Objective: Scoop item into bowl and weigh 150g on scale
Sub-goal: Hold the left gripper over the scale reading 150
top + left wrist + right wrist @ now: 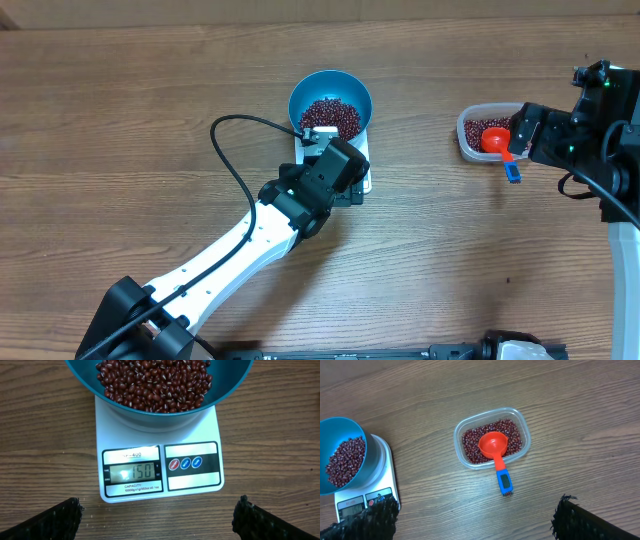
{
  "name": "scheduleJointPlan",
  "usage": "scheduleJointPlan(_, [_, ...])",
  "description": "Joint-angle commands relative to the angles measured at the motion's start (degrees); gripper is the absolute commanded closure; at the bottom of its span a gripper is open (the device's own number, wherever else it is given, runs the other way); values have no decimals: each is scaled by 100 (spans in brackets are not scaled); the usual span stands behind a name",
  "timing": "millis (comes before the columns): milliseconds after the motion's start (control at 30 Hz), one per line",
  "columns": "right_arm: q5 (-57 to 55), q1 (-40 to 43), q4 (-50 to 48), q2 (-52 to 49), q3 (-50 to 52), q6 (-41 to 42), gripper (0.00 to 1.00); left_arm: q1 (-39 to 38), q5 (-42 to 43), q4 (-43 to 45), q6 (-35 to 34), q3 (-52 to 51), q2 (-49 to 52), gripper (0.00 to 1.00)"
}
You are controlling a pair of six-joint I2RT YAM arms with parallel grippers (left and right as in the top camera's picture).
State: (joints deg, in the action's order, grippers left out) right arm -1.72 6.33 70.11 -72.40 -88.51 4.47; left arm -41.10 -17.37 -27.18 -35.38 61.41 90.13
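White scale (pixel 159 495) reads 150 beneath blue bowl (pixel 155 421) of beans (pixel 155 382); left hand (pixel 160 520), right hand (pixel 477 521) both wide.

Scale (pixel 161 440) LCD (pixel 132 471) reads 150; below it "CAPACITY", above it model no. ending "-400".

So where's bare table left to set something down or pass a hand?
Free: the table between scale and clear tub, and the wide stretch outside the left arm. Crowded: blue bowl on the scale with the left gripper over it; tub holding the orange scoop, right gripper beside.
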Motion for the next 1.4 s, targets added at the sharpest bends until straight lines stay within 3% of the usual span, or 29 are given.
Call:
scheduleJointPlan(0, [-26, 13, -31, 4, -151, -2, 0, 37, -120, 0, 133, -15, 52, 0])
scheduleJointPlan(1367, [-26, 13, -31, 4, -151, -2, 0, 31, 50, -2, 328, -15, 52, 1])
